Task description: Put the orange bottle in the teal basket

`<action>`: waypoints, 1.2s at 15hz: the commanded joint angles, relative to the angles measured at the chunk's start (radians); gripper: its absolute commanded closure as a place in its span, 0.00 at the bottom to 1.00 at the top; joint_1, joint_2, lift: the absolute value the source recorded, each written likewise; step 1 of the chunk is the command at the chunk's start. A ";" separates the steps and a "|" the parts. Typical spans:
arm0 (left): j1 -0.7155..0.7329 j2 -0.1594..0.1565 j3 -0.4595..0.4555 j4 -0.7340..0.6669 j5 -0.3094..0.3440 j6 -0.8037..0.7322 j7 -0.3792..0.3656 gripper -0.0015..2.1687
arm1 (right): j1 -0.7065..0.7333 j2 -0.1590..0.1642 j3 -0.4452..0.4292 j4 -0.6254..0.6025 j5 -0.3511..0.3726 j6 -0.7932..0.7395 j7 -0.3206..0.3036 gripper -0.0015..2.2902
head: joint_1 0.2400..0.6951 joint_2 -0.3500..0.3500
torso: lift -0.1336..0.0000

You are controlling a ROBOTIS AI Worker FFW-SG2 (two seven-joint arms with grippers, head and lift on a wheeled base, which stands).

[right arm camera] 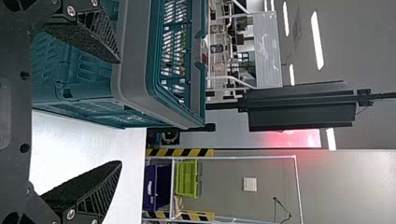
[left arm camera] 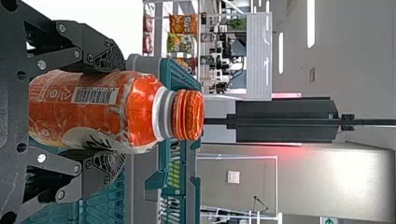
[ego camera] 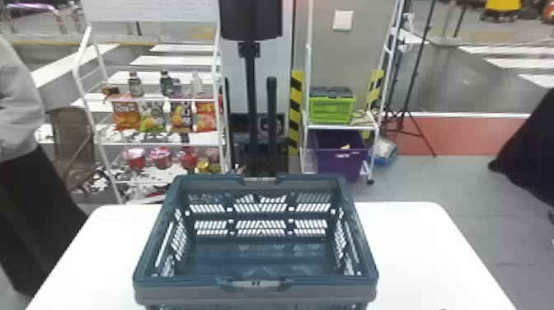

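The teal basket [ego camera: 255, 284] stands on the white table in the head view, its inside bare. In the left wrist view my left gripper [left arm camera: 109, 112] is shut on the orange bottle [left arm camera: 140, 109], one finger on each side of its body. The bottle is upright with its orange cap on, on the robot's side of the basket [left arm camera: 137, 186] and outside it. My right gripper [right arm camera: 119, 112] stands open in the right wrist view with nothing between its fingers, near the basket's [right arm camera: 133, 60] right front corner.
The white table [ego camera: 420, 255] extends on both sides of the basket. Behind it stand a snack shelf [ego camera: 160, 144], a black post [ego camera: 250, 99] and a rack with a green crate [ego camera: 332, 109] and a purple bin [ego camera: 340, 158].
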 commanded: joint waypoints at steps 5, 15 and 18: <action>0.002 -0.003 0.002 0.001 0.000 -0.003 0.008 0.29 | -0.003 0.001 0.002 0.008 0.000 0.000 0.000 0.05 | 0.57 0.50 | 1.00; 0.009 -0.003 0.008 -0.023 0.003 0.000 0.009 0.29 | -0.007 0.003 0.002 0.017 -0.002 0.000 0.000 0.05 | 0.57 0.50 | 1.00; 0.025 -0.002 0.044 -0.118 0.004 0.071 -0.006 0.29 | -0.010 0.003 0.002 0.026 -0.002 0.000 0.000 0.05 | 0.57 0.50 | 1.00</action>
